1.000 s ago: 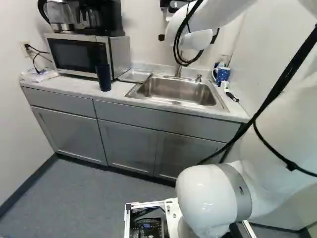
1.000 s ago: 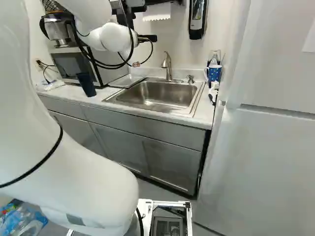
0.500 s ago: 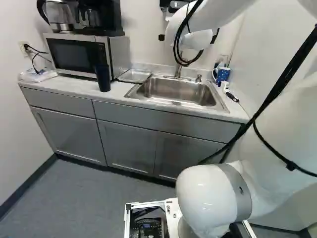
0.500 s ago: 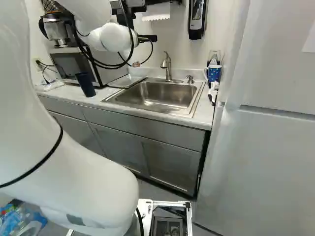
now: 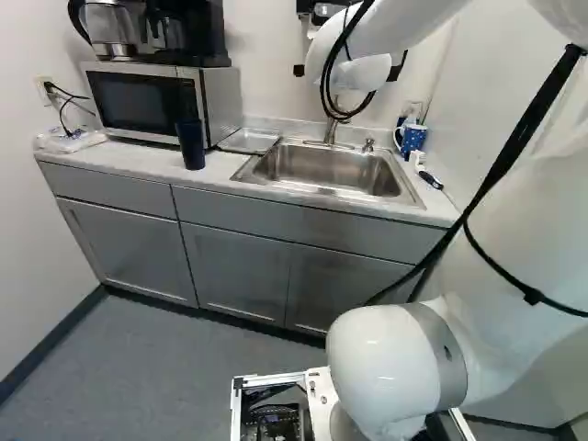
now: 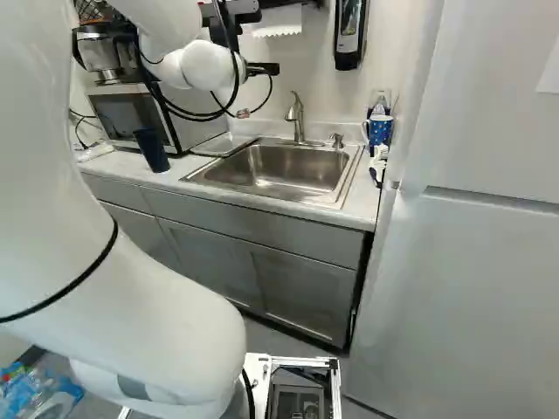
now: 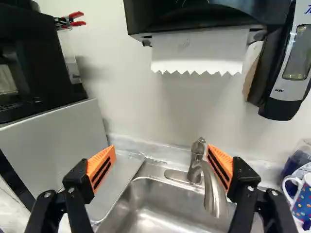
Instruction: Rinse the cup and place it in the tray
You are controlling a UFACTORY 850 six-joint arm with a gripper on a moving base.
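Orange-padded and spread, the empty hand (image 7: 161, 150) is pointed towards the tap (image 7: 212, 189); reaching is judged the current step, and the dark-blue cup (image 5: 191, 145) on the bench (image 5: 133, 158), beside the microwave (image 5: 142, 103), must next be approached and gripped.

Glossy white rounded arm (image 5: 381, 363), 1 grey band (image 5: 446, 354) and black cables (image 5: 519, 141), right side of left base view

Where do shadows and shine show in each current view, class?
Wrist view: soft shadow on the wall below the paper towel, highlights in the steel sink; left base view: sheen on the arm's rounded joint; right base view: sink gleaming.
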